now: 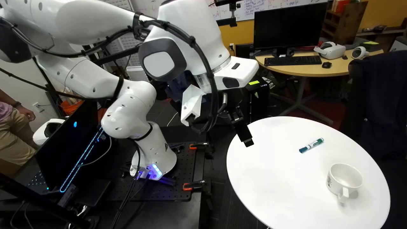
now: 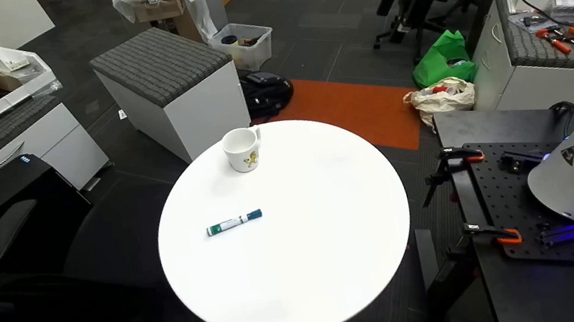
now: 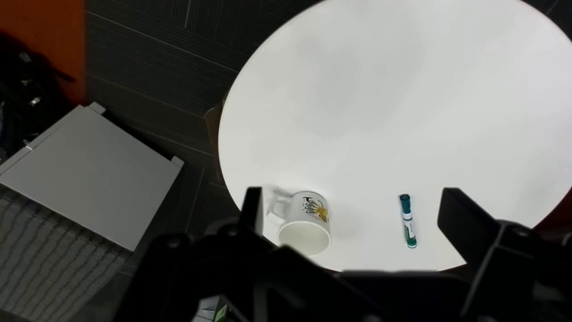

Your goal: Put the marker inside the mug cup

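Gripper point(image 3: 352, 200) hangs spread wide; on the round table point(image 1: 270, 178) lower than it lies the marker point(image 3: 408, 222); there too, the mug cup point(image 2: 243, 152) stands upright.

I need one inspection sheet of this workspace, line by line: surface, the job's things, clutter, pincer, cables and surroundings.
Surface: round white table; no spill seen.
Job's things: marker lying flat on the table, outside the mug; the mug upright, near the table's edge.
Clutter: green bag and cream bag on the floor.
Pincer: open, holding nothing.
Cables: black, strapped along the arm.
Surroundings: person partly in view; monitor on a desk.
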You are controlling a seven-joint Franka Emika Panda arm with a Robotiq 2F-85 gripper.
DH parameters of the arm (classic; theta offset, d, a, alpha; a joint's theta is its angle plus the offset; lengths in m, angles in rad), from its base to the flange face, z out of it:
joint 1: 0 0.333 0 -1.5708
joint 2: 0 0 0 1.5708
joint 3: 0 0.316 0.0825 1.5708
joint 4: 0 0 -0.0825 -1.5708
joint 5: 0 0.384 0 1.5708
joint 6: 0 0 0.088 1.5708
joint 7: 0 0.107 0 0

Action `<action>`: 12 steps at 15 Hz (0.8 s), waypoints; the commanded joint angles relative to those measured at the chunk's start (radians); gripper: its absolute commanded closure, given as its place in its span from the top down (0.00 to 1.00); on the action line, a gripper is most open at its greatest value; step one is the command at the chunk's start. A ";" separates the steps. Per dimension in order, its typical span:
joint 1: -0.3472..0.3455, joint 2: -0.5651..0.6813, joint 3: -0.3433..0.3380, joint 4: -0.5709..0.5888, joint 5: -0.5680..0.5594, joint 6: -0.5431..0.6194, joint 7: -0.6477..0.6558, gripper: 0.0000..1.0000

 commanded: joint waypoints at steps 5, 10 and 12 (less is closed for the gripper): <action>0.006 0.069 0.087 0.045 -0.080 0.094 0.013 1.00; 0.025 0.121 0.141 0.098 -0.103 0.108 0.024 1.00; 0.033 0.154 0.160 0.122 -0.111 0.104 0.026 1.00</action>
